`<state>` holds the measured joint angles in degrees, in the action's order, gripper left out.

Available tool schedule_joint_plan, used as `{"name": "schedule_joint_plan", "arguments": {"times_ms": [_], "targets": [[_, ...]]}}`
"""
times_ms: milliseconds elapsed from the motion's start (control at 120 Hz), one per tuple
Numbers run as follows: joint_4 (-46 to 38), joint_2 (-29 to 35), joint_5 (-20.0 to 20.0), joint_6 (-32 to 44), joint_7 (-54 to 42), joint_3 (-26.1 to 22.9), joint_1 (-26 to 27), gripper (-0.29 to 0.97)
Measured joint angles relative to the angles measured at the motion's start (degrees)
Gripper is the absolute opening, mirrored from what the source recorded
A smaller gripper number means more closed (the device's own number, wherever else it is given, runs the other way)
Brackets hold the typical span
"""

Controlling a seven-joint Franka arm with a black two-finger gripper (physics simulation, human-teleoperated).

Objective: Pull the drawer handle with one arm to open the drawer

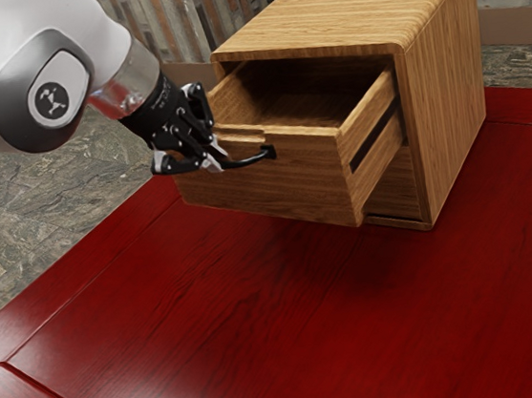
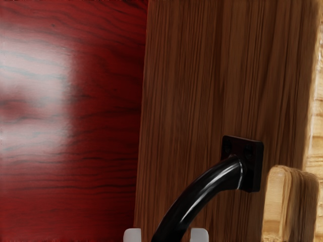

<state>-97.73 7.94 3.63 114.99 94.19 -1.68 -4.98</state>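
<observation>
The drawer point(image 1: 292, 172) is found standing well out of the wooden cabinet point(image 1: 446, 92), which is set on the red tabletop point(image 1: 262, 334) in the upper right of the exterior view. Left of centre, the black handle point(image 1: 247, 158) on the drawer front is clamped by the hand point(image 1: 206, 158). In the wrist view, the handle point(image 2: 202, 194) is seen passing between two white pads point(image 2: 132, 234).

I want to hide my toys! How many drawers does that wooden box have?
1. The drawer sticks out open from the front of the cabinet, toward the exterior view's left, with the gripper at its black handle. The cabinet's far sides are hidden.
</observation>
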Motion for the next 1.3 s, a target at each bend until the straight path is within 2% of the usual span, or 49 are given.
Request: {"name": "schedule_joint_plan", "arguments": {"times_ms": [542,1117,1250,1300], "targets": [[-9.74,7.94,0.11,2.49,0.49,-0.36,-0.14,-0.11],[-12.69,10.59,-0.34,2.30,1.41,-3.85,-3.38,-0.11],[-12.95,13.38,-0.54,2.80,1.62,-3.83,-0.90,0.03],[-13.13,14.59,-0.58,2.91,1.71,-4.92,-0.88,0.14]]}}
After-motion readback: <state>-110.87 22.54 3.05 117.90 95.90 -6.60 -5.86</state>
